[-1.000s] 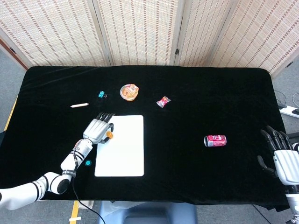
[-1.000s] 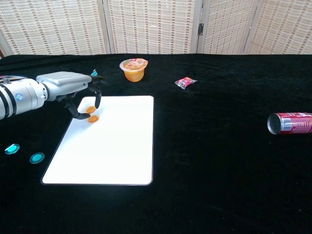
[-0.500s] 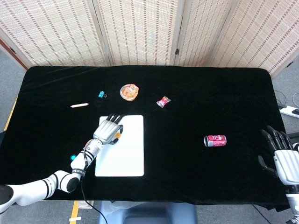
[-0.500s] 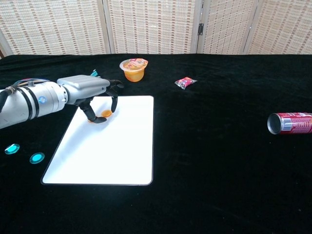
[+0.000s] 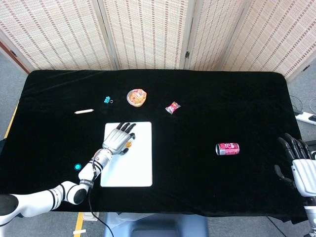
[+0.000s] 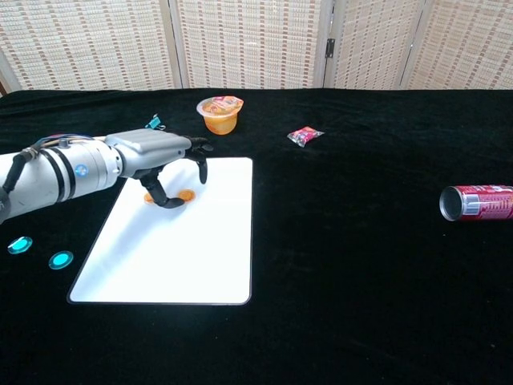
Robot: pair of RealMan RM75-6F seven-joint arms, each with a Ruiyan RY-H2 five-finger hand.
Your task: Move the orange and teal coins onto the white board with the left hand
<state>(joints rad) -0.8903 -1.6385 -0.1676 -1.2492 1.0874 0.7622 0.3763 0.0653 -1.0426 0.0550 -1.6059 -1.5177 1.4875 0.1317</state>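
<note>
Two orange coins: both lie on the white board (image 6: 180,241) near its far left corner. One orange coin (image 6: 186,195) sits just under the fingers of the left robot hand (image 6: 164,157). The other orange coin (image 6: 148,197) peeks out behind the thumb.
Left robot hand: it hangs over the far end of the board, fingers bent down and apart. It holds nothing. In the head view the left robot hand (image 5: 118,139) covers most of the coins, with a bit of orange by the fingers.
Teal coins: two teal coins lie on the black table (image 6: 361,265), left of the board and well apart from the hand. One teal coin (image 6: 20,245) is by the picture's edge, the other teal coin (image 6: 60,260) is just beside it, closer to the board.
Right robot hand: the right robot hand (image 5: 300,165) is at the far right edge of the table, fingers spread, holding nothing.
Other things: a red can (image 6: 476,203) lies on its side. A snack cup (image 6: 219,113) and a small candy packet (image 6: 304,135) sit past the board.
</note>
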